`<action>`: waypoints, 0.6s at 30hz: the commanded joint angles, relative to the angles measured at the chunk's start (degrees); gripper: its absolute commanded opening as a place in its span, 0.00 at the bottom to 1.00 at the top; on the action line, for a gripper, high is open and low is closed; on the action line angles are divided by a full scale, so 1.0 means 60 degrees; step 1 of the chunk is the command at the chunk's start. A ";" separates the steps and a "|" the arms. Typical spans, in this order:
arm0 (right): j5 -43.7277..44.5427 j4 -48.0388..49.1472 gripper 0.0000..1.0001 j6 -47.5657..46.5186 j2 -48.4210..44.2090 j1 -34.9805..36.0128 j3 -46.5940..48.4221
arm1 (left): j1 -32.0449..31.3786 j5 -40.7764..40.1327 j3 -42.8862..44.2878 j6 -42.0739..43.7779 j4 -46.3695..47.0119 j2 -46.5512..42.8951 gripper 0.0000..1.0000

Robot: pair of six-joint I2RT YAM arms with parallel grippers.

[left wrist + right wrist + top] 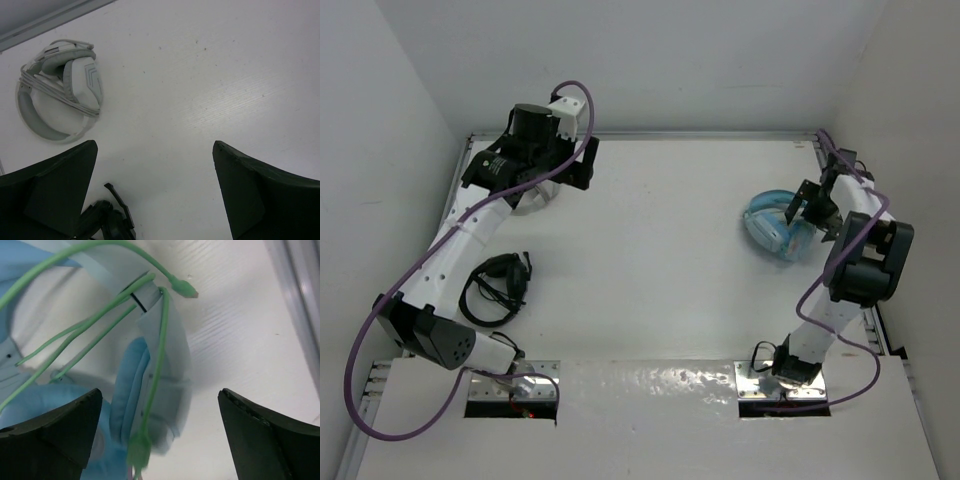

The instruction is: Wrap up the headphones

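Observation:
The light blue headphones (778, 228) lie at the right side of the table, folded, with the thin pale green cable (161, 345) looped over the headband in several strands. Its plug (184, 288) sticks out free. My right gripper (812, 215) hovers just above them. In the right wrist view it (159, 400) stands open, one ear cup (165, 385) below the gap and neither finger touching it. A blurred green cable end (137, 450) hangs between the jaws. My left gripper (584, 165) is far off at the back left, open (154, 150) over bare table.
Grey-white headphones (60, 90), cable wound round them, lie at the back left under my left arm (535, 195). Black headphones (498, 285) lie at the left, with part of them at the bottom edge of the left wrist view (107, 220). A raised table rim (295, 300) runs close on the right.

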 commanded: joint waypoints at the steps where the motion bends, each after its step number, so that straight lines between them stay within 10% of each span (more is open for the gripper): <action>1: 0.0305 -0.0180 0.99 -0.0373 -0.1328 0.0033 0.0436 | 0.0119 0.0011 0.0107 0.0037 0.0093 -0.0399 0.97; 9: 0.0085 -0.0474 0.99 -0.0082 -0.4429 0.0033 -0.0657 | 0.0134 -0.0676 -0.0930 -0.0226 -0.0098 -0.0910 0.97; 18: -0.0120 0.1562 0.99 0.1706 -1.0595 0.0033 -0.5478 | 0.0236 -0.3341 -0.6905 0.0373 0.2169 -0.5210 0.98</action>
